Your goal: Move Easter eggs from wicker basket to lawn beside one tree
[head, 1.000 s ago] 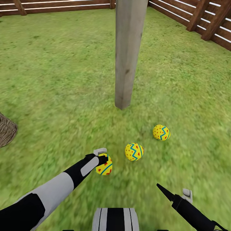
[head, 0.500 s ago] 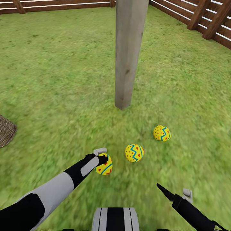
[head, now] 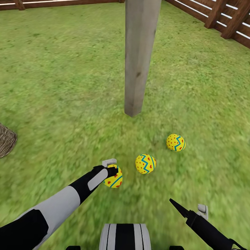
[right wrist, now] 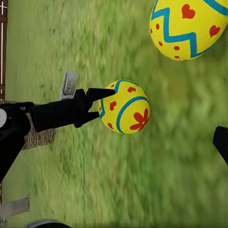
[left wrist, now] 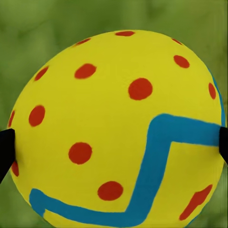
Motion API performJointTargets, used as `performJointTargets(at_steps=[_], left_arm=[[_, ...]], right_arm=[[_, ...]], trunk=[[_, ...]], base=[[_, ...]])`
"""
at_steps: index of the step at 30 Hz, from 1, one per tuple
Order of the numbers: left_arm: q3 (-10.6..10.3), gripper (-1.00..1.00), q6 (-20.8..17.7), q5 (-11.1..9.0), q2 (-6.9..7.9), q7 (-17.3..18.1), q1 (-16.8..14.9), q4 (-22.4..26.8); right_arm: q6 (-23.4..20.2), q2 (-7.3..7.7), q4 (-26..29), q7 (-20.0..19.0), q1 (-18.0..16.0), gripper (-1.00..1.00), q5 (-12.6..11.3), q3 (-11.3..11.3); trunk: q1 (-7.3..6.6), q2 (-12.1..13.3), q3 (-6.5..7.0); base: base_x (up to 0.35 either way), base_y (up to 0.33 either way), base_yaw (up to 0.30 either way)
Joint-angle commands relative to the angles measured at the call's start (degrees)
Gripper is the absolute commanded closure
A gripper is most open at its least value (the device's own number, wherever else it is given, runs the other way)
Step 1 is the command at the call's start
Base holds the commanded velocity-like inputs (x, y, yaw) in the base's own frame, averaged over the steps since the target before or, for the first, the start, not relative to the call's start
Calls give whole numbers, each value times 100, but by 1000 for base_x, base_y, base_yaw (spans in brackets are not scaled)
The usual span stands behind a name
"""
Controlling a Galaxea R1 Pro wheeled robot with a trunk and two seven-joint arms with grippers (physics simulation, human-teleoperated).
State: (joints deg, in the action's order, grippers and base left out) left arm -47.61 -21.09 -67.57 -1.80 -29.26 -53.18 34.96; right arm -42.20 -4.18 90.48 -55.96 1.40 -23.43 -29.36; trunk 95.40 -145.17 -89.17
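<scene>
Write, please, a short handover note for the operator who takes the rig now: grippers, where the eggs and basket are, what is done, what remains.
Left gripper: shut on the third egg, low over the lawn.
Right gripper: open, holding nothing.
Two eggs lie on the grass near the tree trunk: middle egg and far egg.
Wicker basket sits at the left edge of the head view; its inside is not visible.
Done: two eggs placed by the tree.
Left: release the third egg beside them, then withdraw the arm.
</scene>
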Motion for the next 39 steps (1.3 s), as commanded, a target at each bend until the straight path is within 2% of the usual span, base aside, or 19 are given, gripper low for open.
performJointTargets(at_steps=[1,4,18,30,35,39], left_arm=[[-24,-100,0,-81,4,-32,0,-148],[-21,-100,0,-81,4,-35,0,-151],[44,-100,-19,-90,4,-32,0,-154],[73,-100,-219,-105,13,-10,-6,-144],[69,-100,-241,-107,16,-10,-2,-94],[68,-100,-318,-107,121,-28,0,167]], right_arm=[[-34,-4,5,-3,1,-100,-21,-8],[-34,-4,5,-3,1,-100,-21,-8],[-34,2,5,-3,1,-100,-21,-8],[-34,-2,5,-3,1,-100,-21,-8],[-34,-4,5,-3,1,-100,-21,-8],[-34,-4,5,-3,1,-100,-21,-8]], trunk=[[2,-1,-4],[2,-1,-4],[-35,18,306],[-66,34,572],[-78,41,683],[-89,46,771]], base=[[0,0,0],[0,0,0],[0,0,0],[-2,0,0],[-227,0,0],[-332,0,0]])
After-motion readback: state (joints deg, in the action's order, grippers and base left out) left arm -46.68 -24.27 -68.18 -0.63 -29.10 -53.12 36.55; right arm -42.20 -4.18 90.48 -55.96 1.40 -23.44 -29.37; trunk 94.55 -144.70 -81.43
